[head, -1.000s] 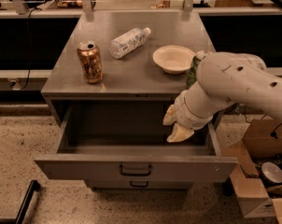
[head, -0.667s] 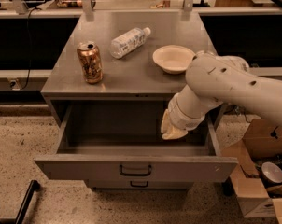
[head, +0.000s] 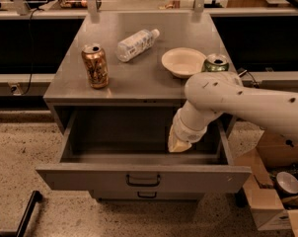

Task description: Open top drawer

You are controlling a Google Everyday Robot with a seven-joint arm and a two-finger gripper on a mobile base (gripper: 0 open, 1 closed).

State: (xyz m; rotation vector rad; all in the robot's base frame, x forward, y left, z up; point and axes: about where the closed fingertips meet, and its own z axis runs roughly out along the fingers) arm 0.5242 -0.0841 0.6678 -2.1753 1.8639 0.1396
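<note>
Gripper (head: pixel 179 143) tip-down inside top drawer (head: pixel 90 179), right of centre, below cabinet top's (head: pixel 139 78) front edge; spread or pinched, can't tell. Nowhere near bar handle (head: pixel 143 180), prob. because rest of pull is from inside: drawer front well out from cabinet, deep grey inside exposed. Looks not quite done; next prob. pulling drawer further out.

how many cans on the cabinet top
2: one gold can at the left front, one green can right of the bowl, partly behind the arm, which could hide more. The gripper is inside the open top drawer.
</note>
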